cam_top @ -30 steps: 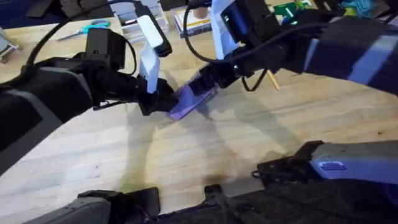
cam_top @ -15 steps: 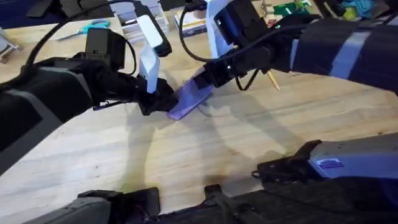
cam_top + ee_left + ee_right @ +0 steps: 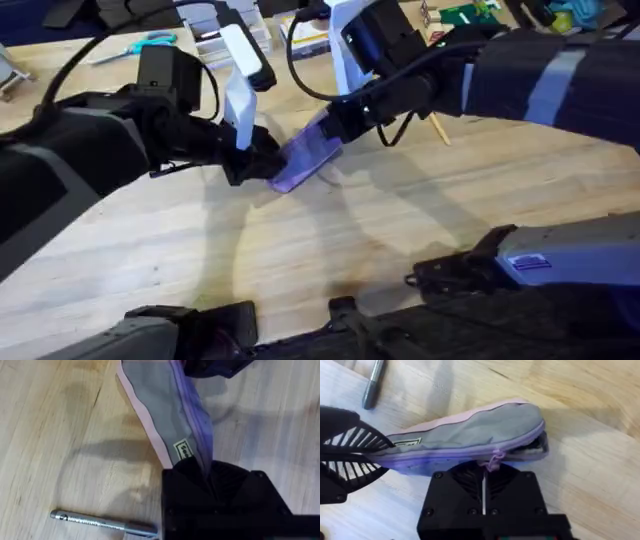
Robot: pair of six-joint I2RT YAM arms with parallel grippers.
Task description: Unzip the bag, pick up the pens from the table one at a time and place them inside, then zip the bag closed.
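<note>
The lavender bag [image 3: 305, 158] is held tilted above the table [image 3: 300, 250], stretched between both grippers. My left gripper [image 3: 258, 163] is shut on the bag's near-left end [image 3: 192, 455], by its label. My right gripper [image 3: 333, 128] is shut on the zipper pull [image 3: 492, 460] near the far-right end, where the zipper gapes a little [image 3: 532, 447]. A silvery-grey pen [image 3: 100, 523] lies on the wood beside the left gripper and also shows as the silvery pen [image 3: 372, 382] beyond the bag. The yellow-tan pen [image 3: 438, 128] lies to the right, behind the right arm.
Teal-handled scissors [image 3: 150, 42] lie at the back left. Stacked boxes and papers [image 3: 310, 35] and green items [image 3: 465, 15] crowd the table's far edge. Bare wood stretches in front of the bag.
My right gripper has shifted slightly left and farther back along the bag, coming down a little and closing. The left gripper keeps its hold and has not moved.
</note>
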